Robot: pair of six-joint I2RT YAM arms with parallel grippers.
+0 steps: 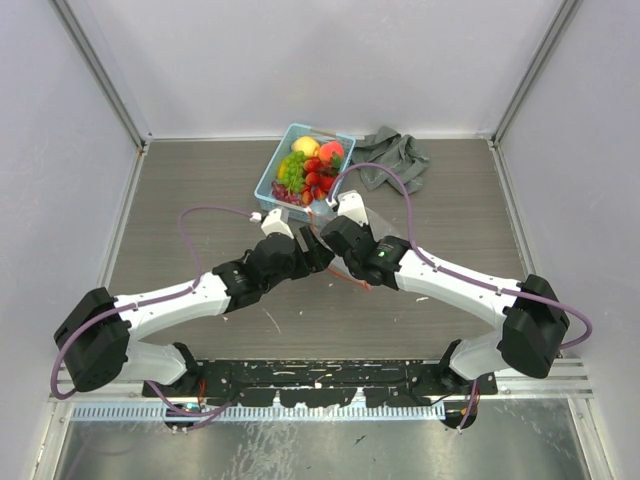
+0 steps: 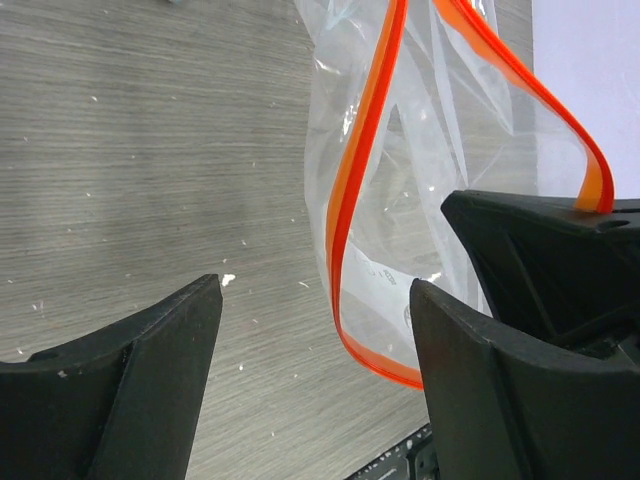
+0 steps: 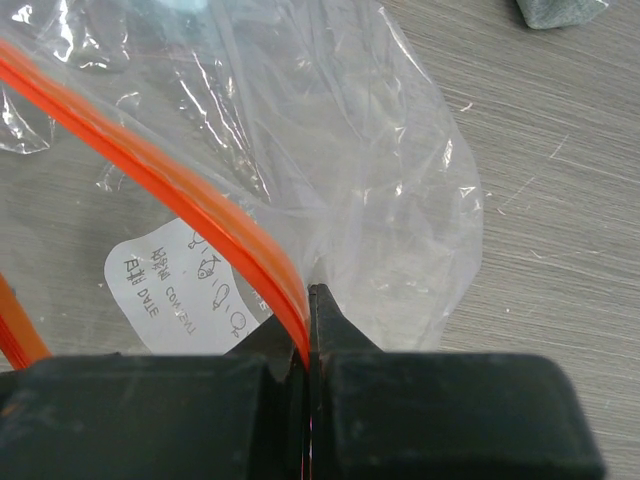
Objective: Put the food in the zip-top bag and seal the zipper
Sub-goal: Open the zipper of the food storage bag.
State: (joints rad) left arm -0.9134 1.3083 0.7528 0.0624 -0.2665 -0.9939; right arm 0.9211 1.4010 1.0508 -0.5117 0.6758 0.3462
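The food, a lemon, a peach, grapes and strawberries, lies in the light blue basket at the back. The clear zip-top bag hangs at mid-table between both grippers. My right gripper is shut on its orange zipper. My left gripper stands open just left of the bag. The zipper's loop runs down beside the right finger, with table and part of the bag between the jaws. The bag's mouth gapes open and the bag holds no fruit.
A grey cloth lies crumpled to the right of the basket. Grey walls close in the table on three sides. Both arms meet near the table's middle, and a purple cable arcs over the right arm.
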